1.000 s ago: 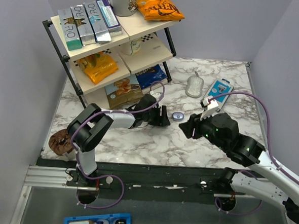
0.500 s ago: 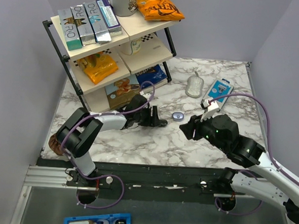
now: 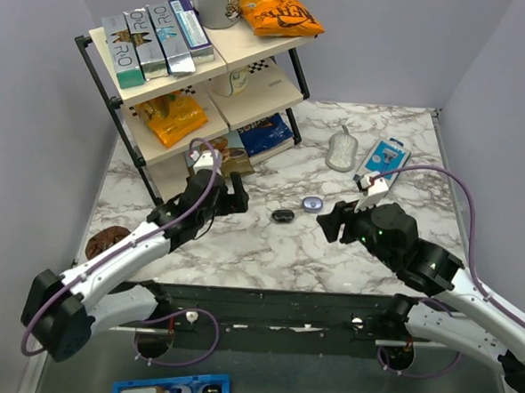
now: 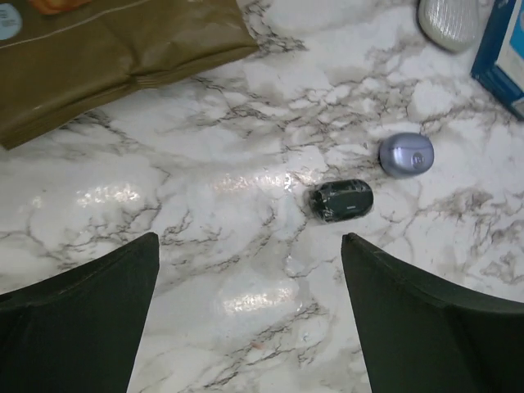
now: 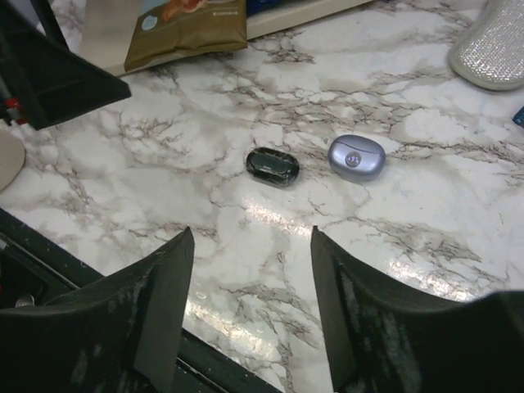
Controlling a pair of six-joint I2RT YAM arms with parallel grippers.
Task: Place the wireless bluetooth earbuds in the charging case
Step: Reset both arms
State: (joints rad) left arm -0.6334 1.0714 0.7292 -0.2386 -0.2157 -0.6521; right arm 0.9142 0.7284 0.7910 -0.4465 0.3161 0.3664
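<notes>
A small glossy black oval case (image 3: pixel 283 216) (image 4: pixel 342 200) (image 5: pixel 273 166) lies alone on the marble, and it looks like the closed charging case. No loose earbuds show in any view. A lavender rounded pod (image 3: pixel 313 204) (image 4: pixel 406 155) (image 5: pixel 357 156) sits just right of it, apart from it. My left gripper (image 3: pixel 233 195) (image 4: pixel 250 246) is open and empty, drawn back to the left of the black case. My right gripper (image 3: pixel 329 224) (image 5: pixel 252 237) is open and empty too, hovering to the near right of both.
A black-framed shelf rack (image 3: pixel 198 86) with boxes and snack bags stands at the back left, with a brown bag (image 4: pixel 115 57) leaning at its foot. A silver mesh oval (image 3: pixel 342 151) and a blue-white packet (image 3: pixel 382 159) lie at the back right. A brown bunched, bag-like item lies near the left edge.
My left gripper opened, let go of the black case and pulled back to the left. The case now lies free on the marble. My right gripper widened slightly and barely moved.
</notes>
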